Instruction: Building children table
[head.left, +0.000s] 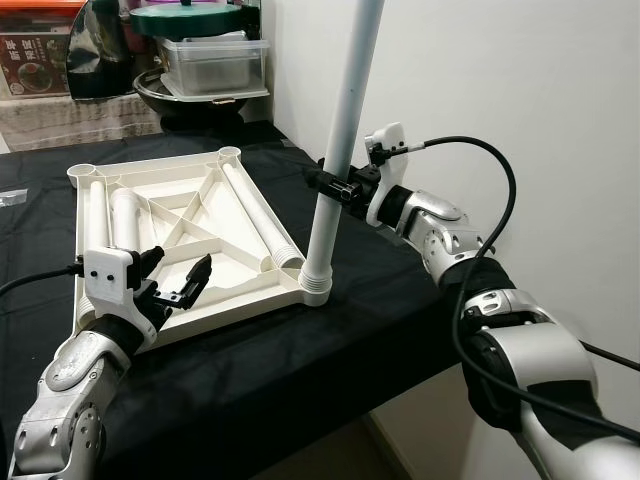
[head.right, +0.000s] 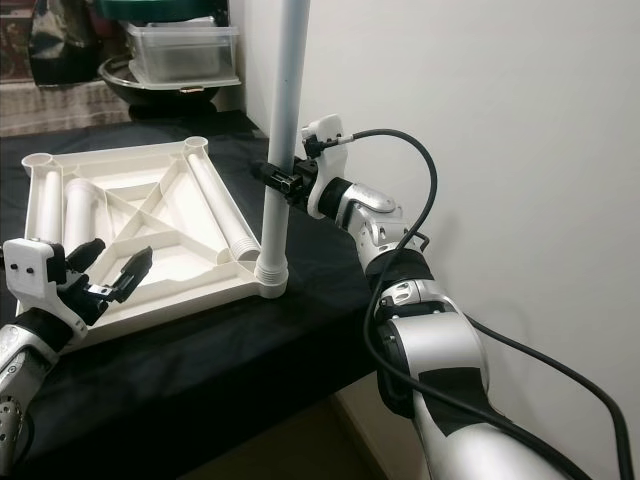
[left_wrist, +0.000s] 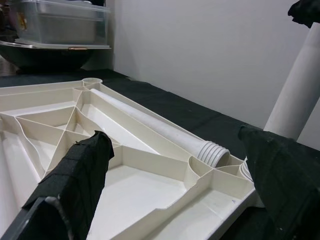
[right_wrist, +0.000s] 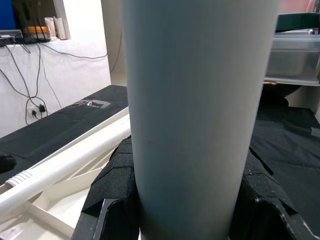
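Tabletop (head.left: 200, 215): lies upside down on the black cloth (head.left: 300, 360), ribs up
Leg (head.left: 340, 150): stands upright in the near corner socket by the wall
Spare legs (head.left: 255, 215): lie inside the tabletop
My right gripper (head.left: 335, 185): clenched on the leg, midway up
My left gripper (head.left: 175, 275): fingers spread, holding nothing, over the tabletop's near edge

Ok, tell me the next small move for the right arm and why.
Probably twist the upright leg down into its corner socket. The right end effector is shut on the leg at mid-height, and the leg's base sits in the socket of the upturned tabletop. The left end effector hovers open over the tabletop's near edge.
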